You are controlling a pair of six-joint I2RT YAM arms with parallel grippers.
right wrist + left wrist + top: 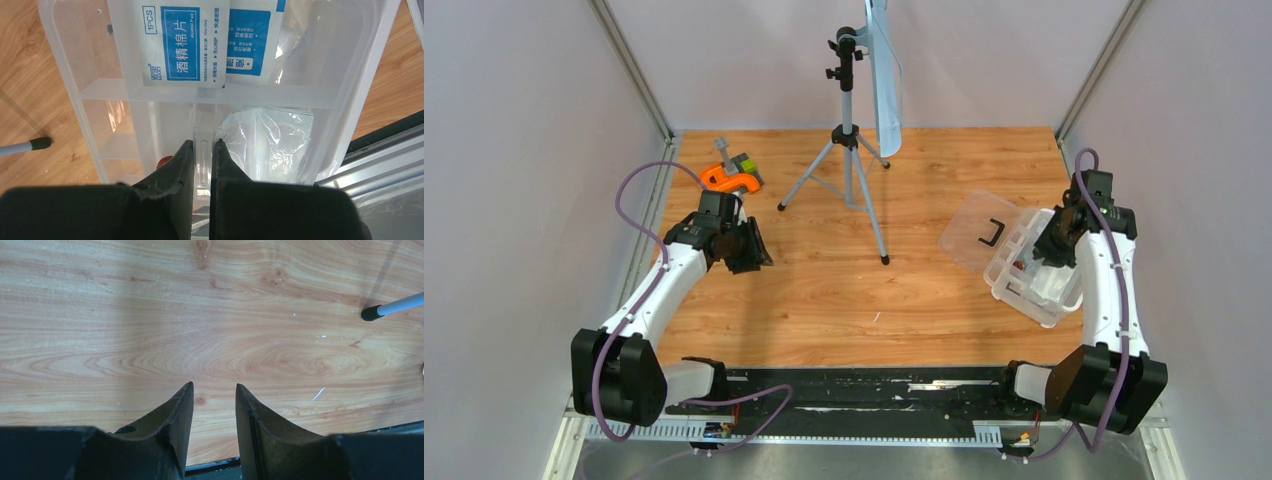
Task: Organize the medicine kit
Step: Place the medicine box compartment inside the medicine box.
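The left tool [214, 386] hung half-open and empty over bare desk [150, 315]; at right, the lid [982, 232] lay off beside the tub [1029, 298]; the right tool [204, 145] pinched the clear divided tray [115, 87] by its middle tab (blue packets [180, 45] already inside); seating and closing apparently remained.

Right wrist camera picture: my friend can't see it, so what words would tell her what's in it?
The right gripper pinches a thin wall of the clear divided tray. Past it, two white-and-blue packets overlap in one compartment, and a clear plastic bag sits in a nearer one.
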